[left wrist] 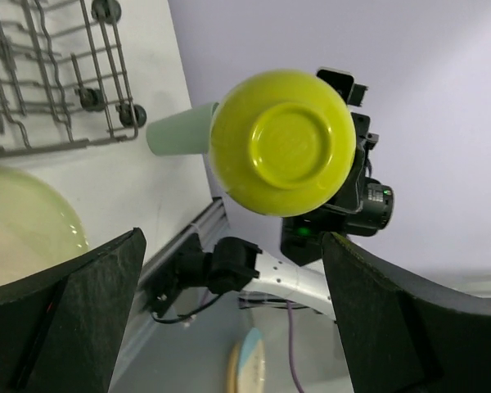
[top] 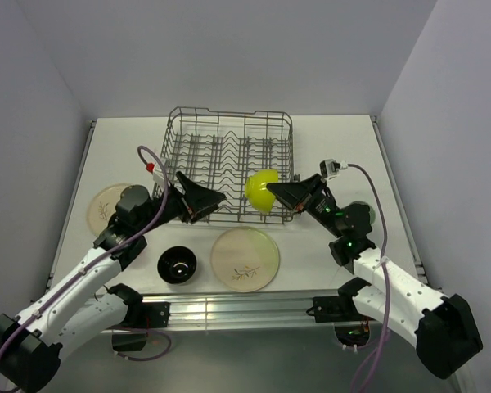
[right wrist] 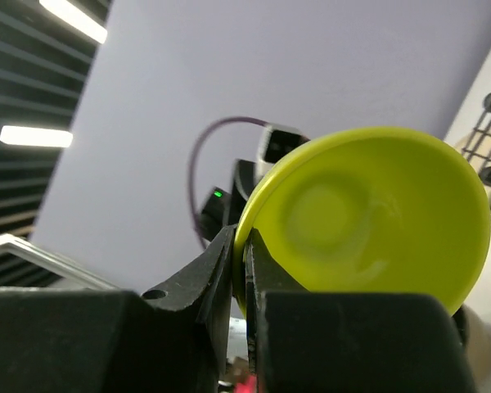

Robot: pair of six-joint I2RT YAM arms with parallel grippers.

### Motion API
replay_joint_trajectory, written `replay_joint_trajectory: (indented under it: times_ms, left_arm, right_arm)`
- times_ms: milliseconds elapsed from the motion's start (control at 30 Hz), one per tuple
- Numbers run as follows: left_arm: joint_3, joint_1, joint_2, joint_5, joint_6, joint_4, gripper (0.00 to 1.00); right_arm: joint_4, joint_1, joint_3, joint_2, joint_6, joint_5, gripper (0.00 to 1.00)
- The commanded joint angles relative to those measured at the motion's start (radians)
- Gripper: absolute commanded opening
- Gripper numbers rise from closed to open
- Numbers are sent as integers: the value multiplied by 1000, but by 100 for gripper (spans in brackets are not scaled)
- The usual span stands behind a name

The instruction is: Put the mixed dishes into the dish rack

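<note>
Mixed dishes: spread across the white bench point(top: 327, 139), with one held aloft.
Black bowl point(top: 178, 264): upright at 7 o'clock, by the near edge.
Leaf plate point(top: 245, 259): flat at 6 o'clock, just right of the black bowl and not touching it.
Small plate point(top: 108, 206): flat at 9 o'clock, partly hidden by the left arm.
Left pincer point(top: 211, 201): spread wide, holding nothing, pointing toward 3 o'clock.
Right pincer point(top: 276, 193): pinched onto the rim of the lime-green bowl point(top: 262, 190). The bowl is on edge in mid-air, foot toward the left arm.
Mint-green cup point(left wrist: 176, 131): half hidden behind that bowl, near a rack corner.
Dish rack point(top: 229, 155): grey wire, at 12 o'clock.
</note>
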Motion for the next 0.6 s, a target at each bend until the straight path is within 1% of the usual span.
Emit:
replay_joint_trajectory:
  times_ms: [0, 67, 233, 267, 333, 367, 433, 467, 567]
  left_arm:
    - [-55, -26, -23, -5, -171, 245, 97]
    - [-61, -33, -21, -36, -245, 274, 97]
    - [-46, -41, -7, -58, -383, 279, 99]
    - [-50, -41, 0, -67, -444, 316, 99]
    - [-52, -46, 19, -71, -499, 354, 99]
    - [-46, -49, 26, -76, -544, 368, 99]
    - [-33, -56, 51, -85, -573, 394, 99]
    - [-17, -62, 59, -94, -583, 406, 99]
    - [25, -73, 97, -99, -604, 449, 99]
  right_arm:
    - [382, -6, -33, 23, 162, 53, 0]
    - [433, -6, -31, 39, 188, 62, 0]
    - [527, -6, -16, 88, 241, 67, 0]
    - [579, -6, -16, 100, 268, 68, 0]
    - [649, -6, -19, 149, 303, 88, 0]
    - [726, -6, -17, 167, 346, 94, 0]
    - [804, -6, -5, 236, 391, 114, 0]
    - [870, -3, 3, 258, 432, 120, 0]
    - [921, 2, 32, 313, 483, 148, 0]
